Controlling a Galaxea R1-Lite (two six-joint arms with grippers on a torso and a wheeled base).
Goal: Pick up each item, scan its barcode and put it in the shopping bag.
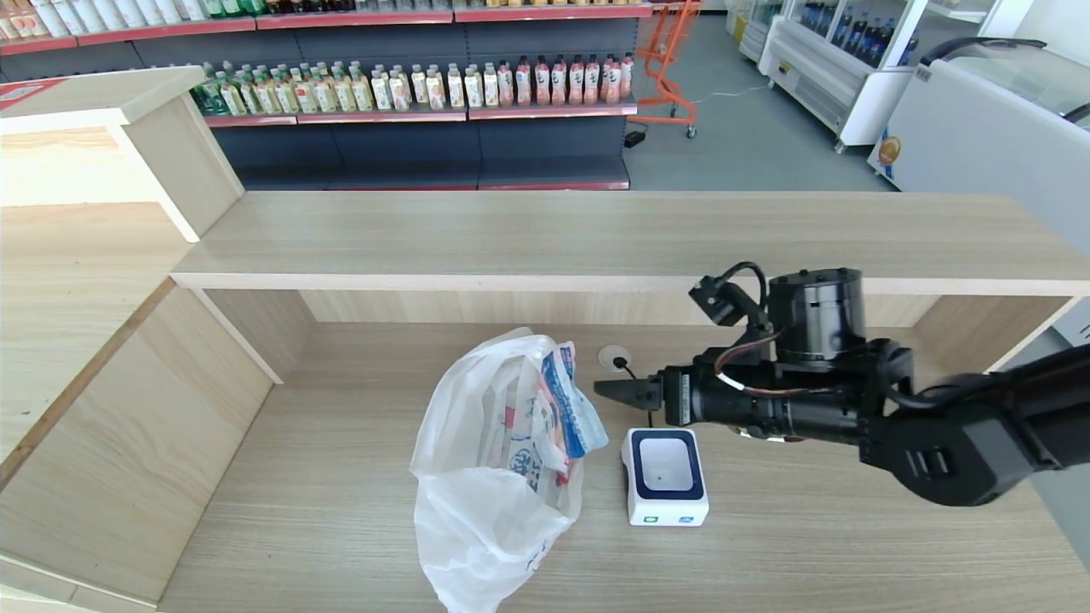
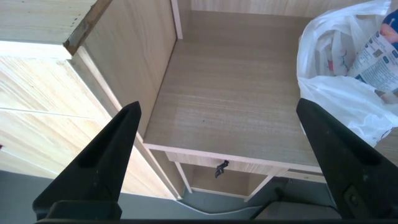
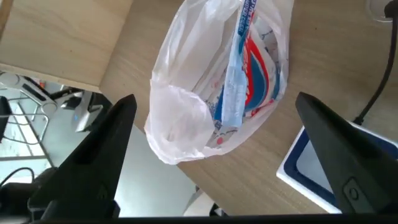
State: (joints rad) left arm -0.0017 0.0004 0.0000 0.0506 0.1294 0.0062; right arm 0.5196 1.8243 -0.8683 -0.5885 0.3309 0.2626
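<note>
- The right gripper (image 1: 615, 392) hangs over the counter (image 1: 809, 545) at 3 o'clock of the shopping bag (image 1: 498, 477), its claw spread wide and empty.
- The shopping bag sits at 9 o'clock of the scanner (image 1: 666, 475), with a blue-and-white packet (image 1: 569, 400) poking from its mouth.
- The left gripper (image 2: 219, 104) has its claw apart and empty, above the counter's edge.

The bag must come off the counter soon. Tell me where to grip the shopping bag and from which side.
Probably take the shopping bag by its loose upper rim, beside the blue-and-white packet that sticks out. Come from above with the open right pincer: the bag stands slumped with its mouth up, and the scanner crowds its right side.
</note>
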